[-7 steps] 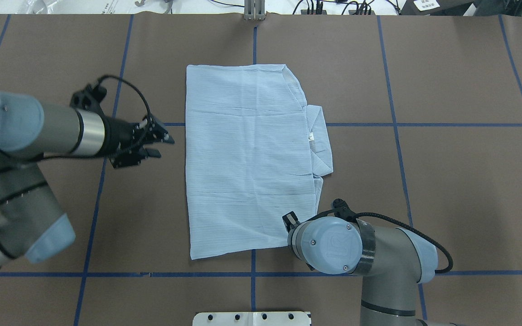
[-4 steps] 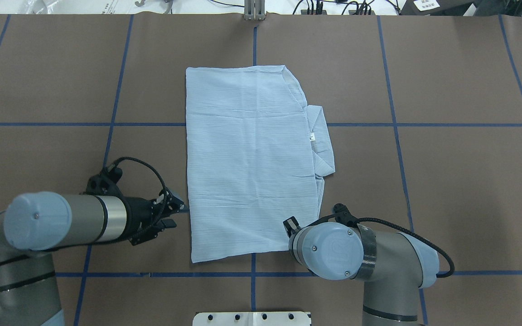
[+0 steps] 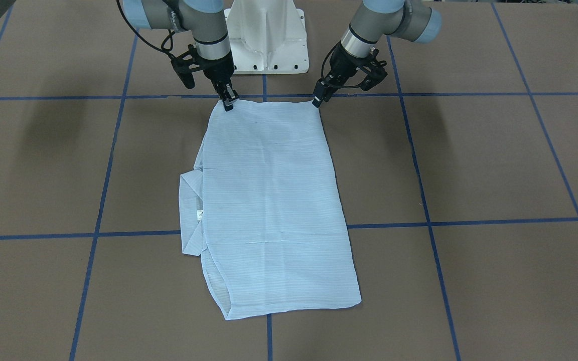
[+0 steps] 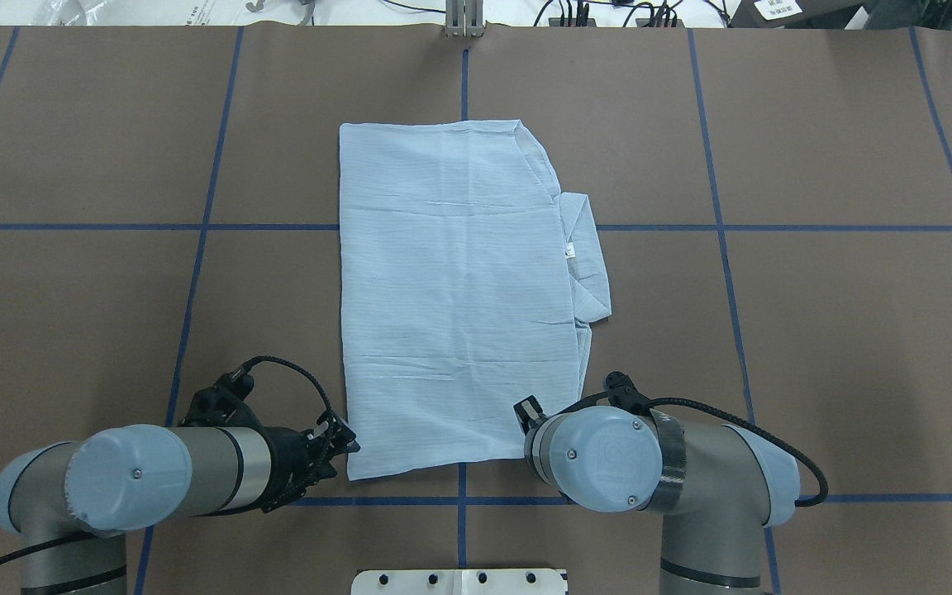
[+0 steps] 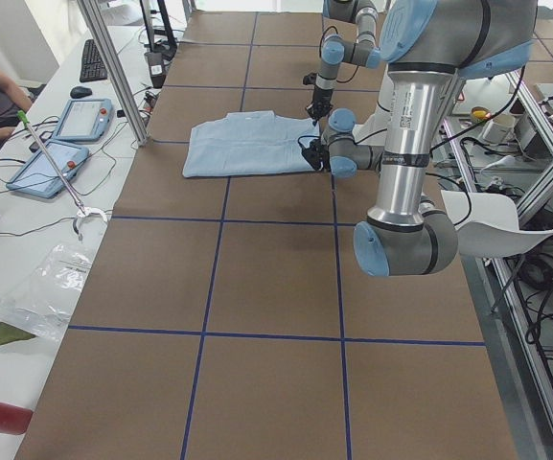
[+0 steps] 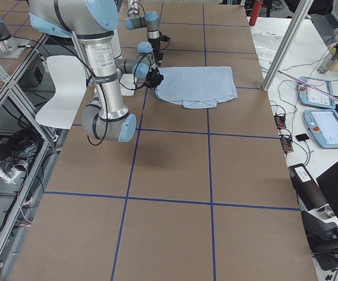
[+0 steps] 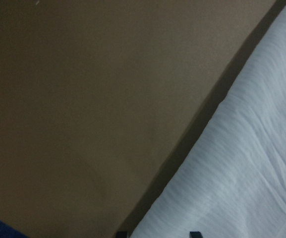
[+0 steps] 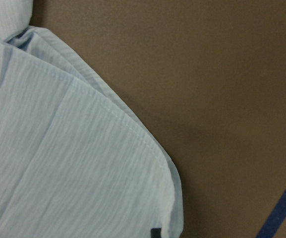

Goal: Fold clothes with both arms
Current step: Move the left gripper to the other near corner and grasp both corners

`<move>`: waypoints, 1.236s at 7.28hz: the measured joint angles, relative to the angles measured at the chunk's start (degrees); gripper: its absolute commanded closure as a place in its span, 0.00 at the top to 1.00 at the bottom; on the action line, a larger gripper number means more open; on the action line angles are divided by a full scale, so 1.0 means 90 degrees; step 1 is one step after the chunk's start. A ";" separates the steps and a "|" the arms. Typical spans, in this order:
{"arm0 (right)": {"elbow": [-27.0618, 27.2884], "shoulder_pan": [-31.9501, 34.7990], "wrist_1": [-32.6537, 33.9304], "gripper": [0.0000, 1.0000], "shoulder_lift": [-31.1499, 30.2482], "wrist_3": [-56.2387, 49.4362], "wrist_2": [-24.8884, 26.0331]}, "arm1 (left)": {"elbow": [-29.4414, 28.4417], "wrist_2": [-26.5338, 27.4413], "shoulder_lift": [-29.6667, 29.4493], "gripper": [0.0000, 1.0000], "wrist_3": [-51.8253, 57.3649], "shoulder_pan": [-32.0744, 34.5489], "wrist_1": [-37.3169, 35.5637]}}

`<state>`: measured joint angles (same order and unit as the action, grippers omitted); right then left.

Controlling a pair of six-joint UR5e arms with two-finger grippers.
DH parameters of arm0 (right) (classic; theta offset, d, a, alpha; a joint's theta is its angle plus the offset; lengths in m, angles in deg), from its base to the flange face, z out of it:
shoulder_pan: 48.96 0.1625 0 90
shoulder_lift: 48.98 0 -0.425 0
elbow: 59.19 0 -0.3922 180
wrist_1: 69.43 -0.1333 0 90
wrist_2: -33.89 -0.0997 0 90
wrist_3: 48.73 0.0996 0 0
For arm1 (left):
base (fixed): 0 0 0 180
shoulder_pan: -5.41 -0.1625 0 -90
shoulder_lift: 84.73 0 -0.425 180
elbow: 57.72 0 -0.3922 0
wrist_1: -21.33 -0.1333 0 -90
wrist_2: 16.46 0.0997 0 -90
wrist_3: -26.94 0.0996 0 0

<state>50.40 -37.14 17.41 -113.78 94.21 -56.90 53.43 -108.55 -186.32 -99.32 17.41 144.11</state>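
The table (image 4: 840, 355) fills nearly the whole overhead view, covered in brown paper and ruled into large squares by blue tape lines (image 4: 773, 226). At the centre of that frame lies the shirt (image 4: 451, 289) — pale blue, finely striped, folded into a tall oblong that lies flat on the paper with its long side running up and down the frame. The left arm (image 4: 137, 479) comes in from the lower left and the right arm (image 4: 691, 471) from the lower right, each reaching to one bottom corner of the oblong. In the front-facing view the white pedestal base (image 3: 269, 40) stands at top centre, between the two arms. There the left gripper (image 3: 317, 102) sits at the shirt's upper right corner; its fingertips (image 7: 195, 233) show apart at the bottom edge of the left wrist view, with the cloth's edge between them. The right gripper (image 3: 228, 104) sits at the shirt's upper left corner in the front-facing view, its fingers drawn together on the fabric — one dark tip (image 8: 155, 232) rests on top of the cloth in the right wrist view. In the overhead view this gripper is hidden under its own wrist. The collar (image 4: 587, 256) juts out from the shirt's right edge, and a small white label (image 4: 568, 248) shows just inside it.
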 measured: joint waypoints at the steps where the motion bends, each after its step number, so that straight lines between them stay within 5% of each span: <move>1: 0.0001 0.0008 0.0000 0.00 0.0005 0.0000 -0.0002 | 0.0000 0.0087 -0.0094 0.50 -0.0002 -0.0091 -0.0184; 9: 0.0135 0.0013 0.0272 0.00 0.0012 -0.0001 -0.0030 | -0.0118 0.0278 -0.0320 0.50 0.0073 -0.0261 -0.0755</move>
<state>51.62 -37.03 19.86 -113.67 94.20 -57.17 52.36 -106.05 -189.20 -98.66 15.06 137.31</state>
